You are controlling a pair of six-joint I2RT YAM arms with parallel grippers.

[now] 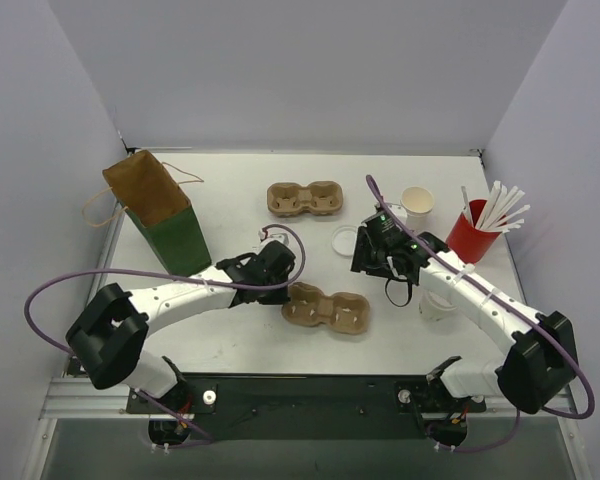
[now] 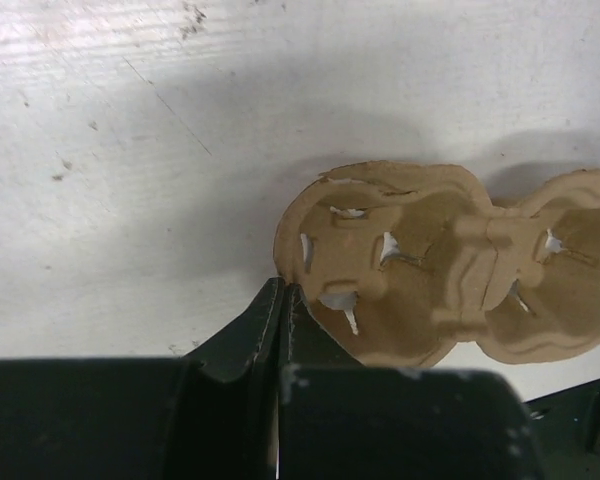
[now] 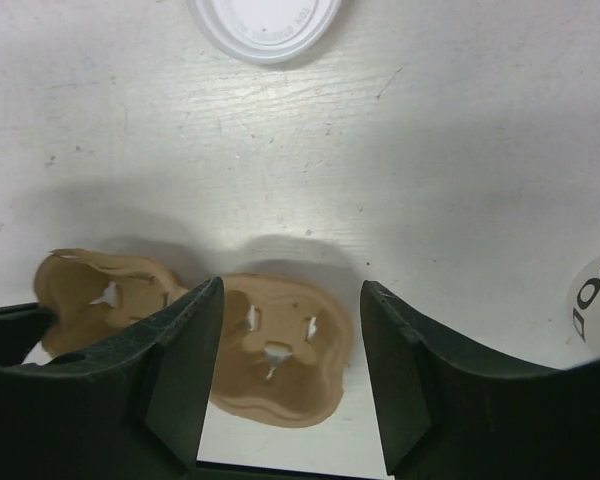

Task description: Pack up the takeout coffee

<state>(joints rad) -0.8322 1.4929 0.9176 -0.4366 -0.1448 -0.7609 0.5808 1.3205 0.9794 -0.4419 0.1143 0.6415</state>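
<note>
Grey walls enclose a scuffed white table.

Left fingers: shut tight, with the tips against the left rim of the nearer pulp cup carrier. I cannot tell whether the rim is pinched between them, because their own bulk hides the contact.

Right fingers: spread apart with nothing between them. One well of the same carrier shows through the gap below.

Progress, as judged: early.
- Both wells of the nearer carrier are vacant.
- One white paper cup stands upright and uncovered at the far right, just beside the red cup of straws.
- The second white cup sits on the table under the right forearm, partly hidden.
- A loose lid lies flat near the right wrist.
- A second carrier lies farther back, also vacant.
- The paper bag stands open at the left.
- Left to do: seat the cups in a carrier, and probably bag them.

Materials:
- Carriers: tan moulded pulp, matte and fibrous, with two rounded wells cut with slit tabs.
- Cups: smooth white paper with a tan lining.
- Lid: thin, round, white plastic.
- Bag: green outside, brown kraft inside, with cord handles.
</note>
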